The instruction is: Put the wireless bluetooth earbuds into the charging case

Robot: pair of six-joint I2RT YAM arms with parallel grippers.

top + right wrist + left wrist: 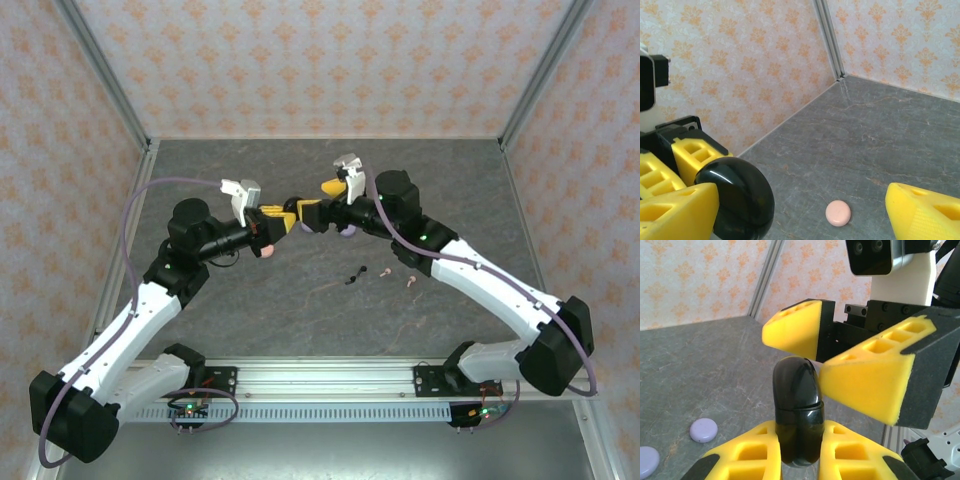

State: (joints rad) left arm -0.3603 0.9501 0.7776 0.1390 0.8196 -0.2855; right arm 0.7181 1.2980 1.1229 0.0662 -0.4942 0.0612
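**A:** What's the left gripper [801, 450] got?

**B:** It's clamped on the lower half of a glossy black case [796, 390], which stands up between its fingers with the lid closed, as far as I can tell. The right gripper [802, 192] is spread wide, one finger either side of the case's top, neither clearly touching.

**A:** What might go wrong?

**B:** That top is round and slick. A squeeze off centre could skid off it, or twist the case out of the left grip, and it looks to be held up off the table. The earbuds [352, 277] aren't in hand either. They lie below the grippers, towards the arm bases, well apart from the case.

**A:** Beyond that?

**B:** A pink puck [838, 213] and two lilac pucks [703, 430] on a grey stone-look table [880, 130]. Then patterned walls [740, 60] meeting at a metal post [830, 40].
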